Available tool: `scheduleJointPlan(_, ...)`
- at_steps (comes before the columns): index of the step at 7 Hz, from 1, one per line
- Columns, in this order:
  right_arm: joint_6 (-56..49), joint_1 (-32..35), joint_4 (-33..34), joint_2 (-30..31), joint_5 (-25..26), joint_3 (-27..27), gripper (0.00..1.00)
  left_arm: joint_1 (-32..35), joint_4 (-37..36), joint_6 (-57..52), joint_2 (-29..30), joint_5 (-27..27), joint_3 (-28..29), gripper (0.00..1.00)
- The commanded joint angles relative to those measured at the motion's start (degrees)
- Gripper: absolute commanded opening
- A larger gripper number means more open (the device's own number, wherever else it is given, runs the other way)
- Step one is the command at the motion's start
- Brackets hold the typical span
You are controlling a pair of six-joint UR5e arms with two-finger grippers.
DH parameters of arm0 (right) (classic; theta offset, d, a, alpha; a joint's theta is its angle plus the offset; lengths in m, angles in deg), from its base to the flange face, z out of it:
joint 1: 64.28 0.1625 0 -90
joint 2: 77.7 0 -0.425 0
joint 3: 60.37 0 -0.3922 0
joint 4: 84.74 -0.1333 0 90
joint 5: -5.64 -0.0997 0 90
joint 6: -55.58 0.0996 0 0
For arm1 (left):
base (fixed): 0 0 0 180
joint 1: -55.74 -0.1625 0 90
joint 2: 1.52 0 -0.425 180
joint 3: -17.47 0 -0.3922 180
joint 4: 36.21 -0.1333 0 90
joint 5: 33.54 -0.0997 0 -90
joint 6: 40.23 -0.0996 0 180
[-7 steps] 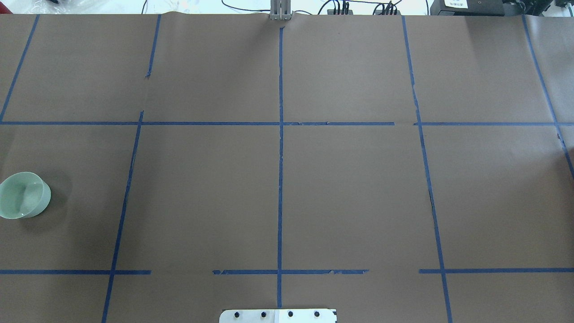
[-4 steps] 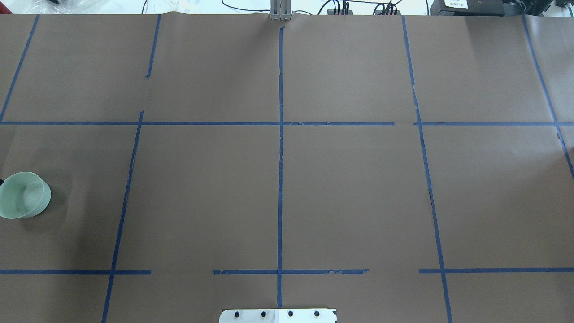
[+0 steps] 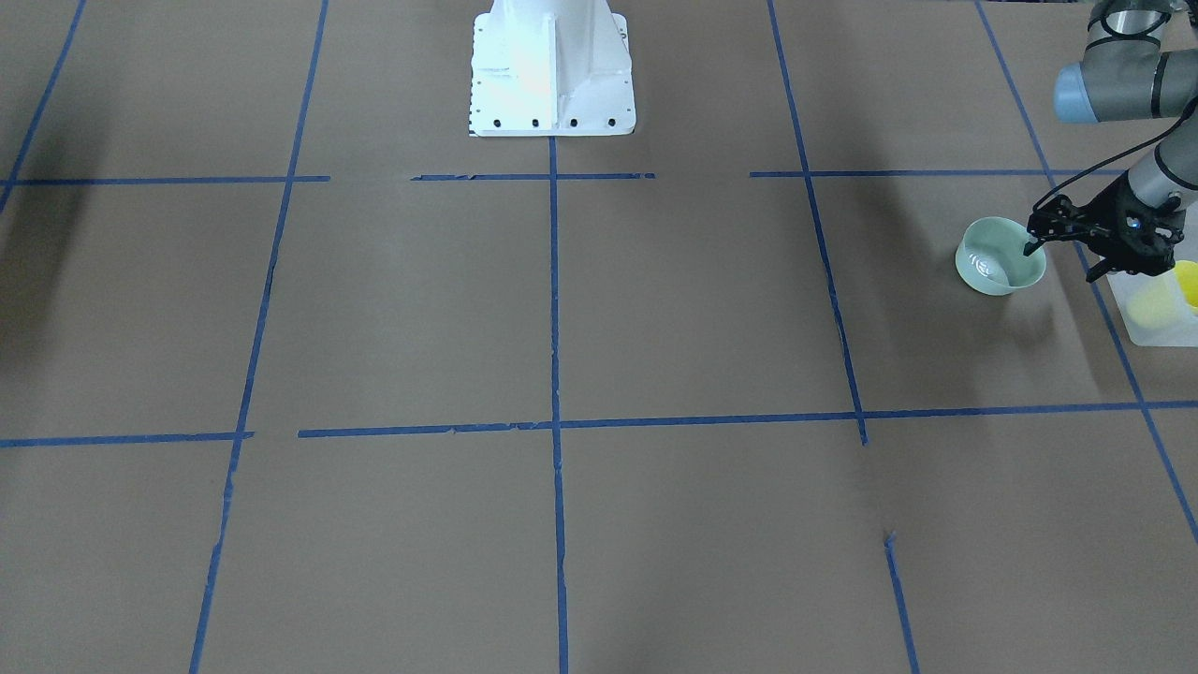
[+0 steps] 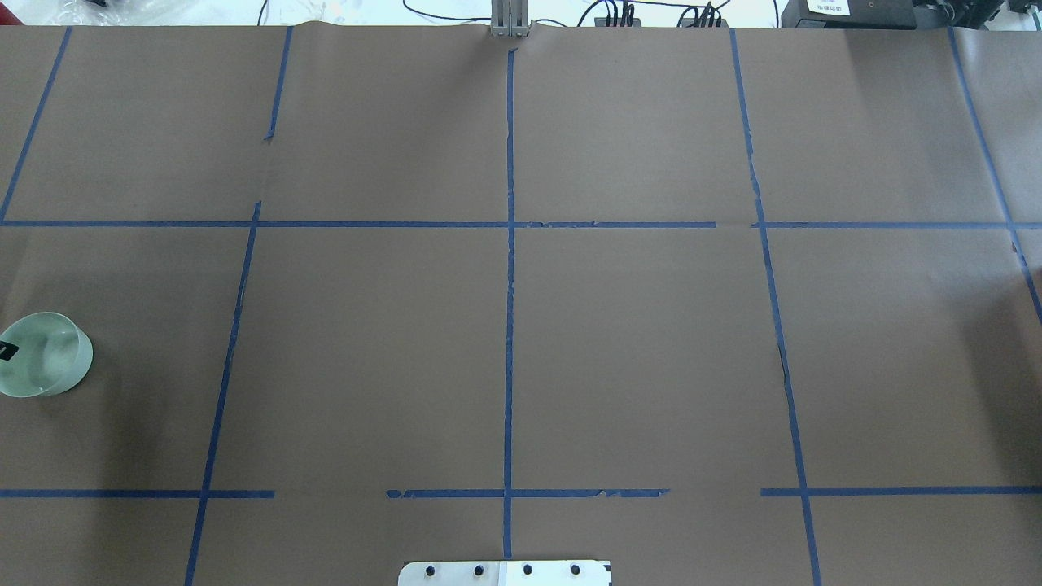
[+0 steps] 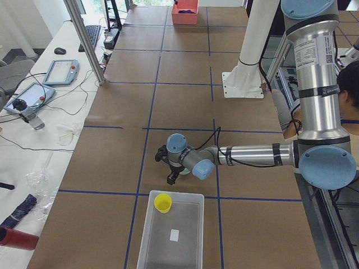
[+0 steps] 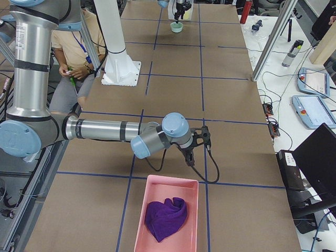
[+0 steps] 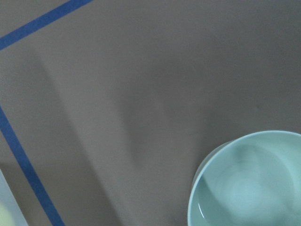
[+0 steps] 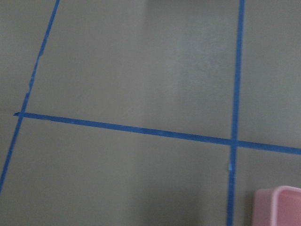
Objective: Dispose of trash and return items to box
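Note:
The mint-green bowl (image 3: 994,262) stands upright on the brown table, at the left edge of the overhead view (image 4: 49,358) and in the left wrist view (image 7: 249,183). My left gripper (image 3: 1030,236) is open at the bowl's rim on the box side, with one fingertip (image 4: 6,351) over the inside of the bowl. The yellow cup (image 5: 163,202) stands in a corner of the frosted white box (image 5: 188,252), right beside the bowl. My right gripper (image 6: 195,152) hangs low over the table near the pink tray; it is open.
A pink tray (image 6: 157,181) holding a purple cloth (image 6: 166,215) sits at the table's right end. The white robot base (image 3: 552,65) stands at the middle of the near edge. An operator (image 6: 73,52) sits behind the base.
A black fingertip of my left gripper has come in from the left edge of the overhead view and now sits over the bowl's inside. The bowl stays in place.

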Motion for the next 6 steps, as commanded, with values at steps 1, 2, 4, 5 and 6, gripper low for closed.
scheduleJointPlan(1,10.43,-8.13,-0.37,-2.51,0.12,-0.85,1.00,-2.27,0.53,1.26,1.07,0.01,0.41,0.75)
scheduleJointPlan(2,10.90,-8.67,-0.64,-2.52,0.12,-0.85,1.00,-2.28,0.53,0.83,1.07,-0.08,0.41,0.29)
scheduleJointPlan(4,10.99,-8.77,-0.64,-2.52,0.04,-0.76,1.00,-2.37,2.89,1.00,0.72,-0.16,0.32,0.00)
scheduleJointPlan(5,10.99,-8.86,-0.73,-2.52,-0.40,-0.85,1.00,-2.20,2.99,1.26,0.55,-0.08,-0.46,0.00)
scheduleJointPlan(6,10.99,-8.86,-0.90,-2.43,-0.49,-0.85,1.00,-1.24,2.91,1.44,-0.50,-0.16,-5.08,0.00)
